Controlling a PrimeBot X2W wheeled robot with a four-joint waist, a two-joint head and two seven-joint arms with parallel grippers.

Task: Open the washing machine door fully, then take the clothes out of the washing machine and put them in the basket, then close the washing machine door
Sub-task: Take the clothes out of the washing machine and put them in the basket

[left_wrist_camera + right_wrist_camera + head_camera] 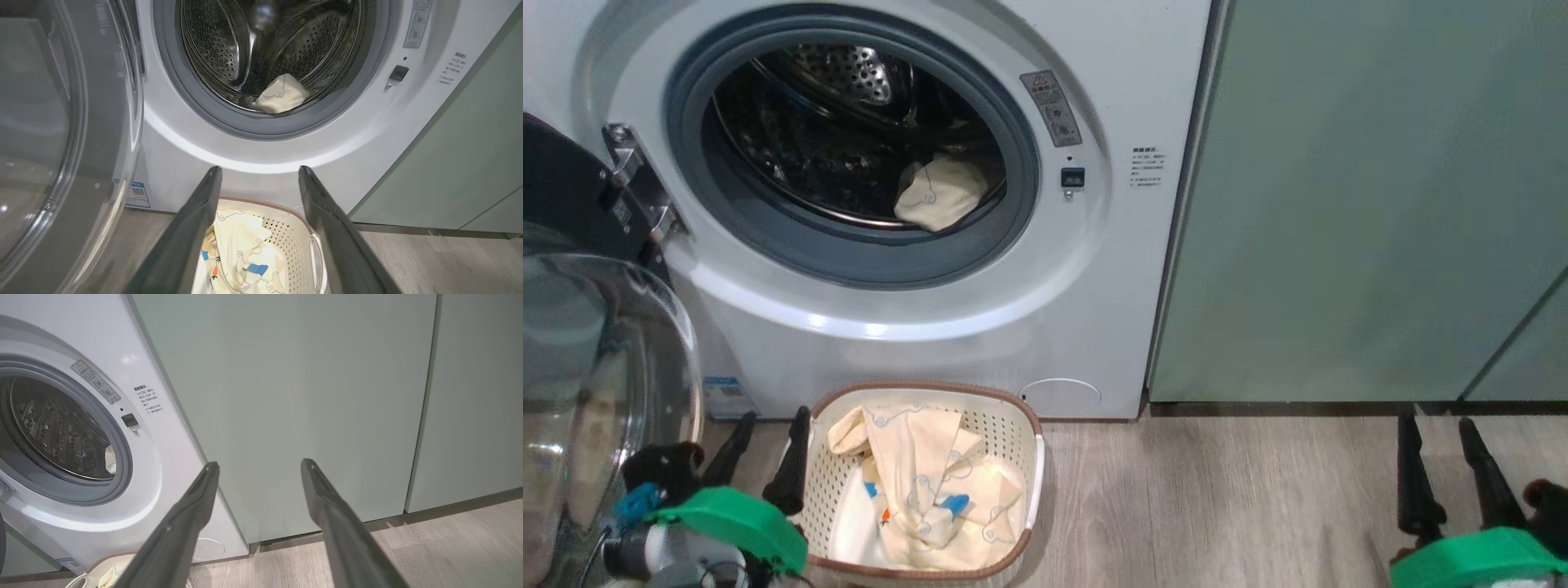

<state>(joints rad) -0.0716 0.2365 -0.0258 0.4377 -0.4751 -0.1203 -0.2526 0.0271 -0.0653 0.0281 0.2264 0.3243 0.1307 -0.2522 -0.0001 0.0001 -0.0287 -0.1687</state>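
Grey wood-look floor (1217, 506) runs under a white washer (1045, 327) set beside sage-green cabinets (1339, 204). The door (605, 367) stands swung wide open at the washer's left, its clear glass bowl bulging outward. One pale yellow garment (939, 192) lies at the front lip of the drum (849, 73), right of centre. More clothes (923, 482), yellow with a blue patch, lie heaped in the basket (1005, 433) on the floor just before the washer. The left gripper (774, 416) hangs by the basket's left rim, fingers spread and empty. The right gripper (1436, 420) is spread and empty too, well to the right, before the cabinets.
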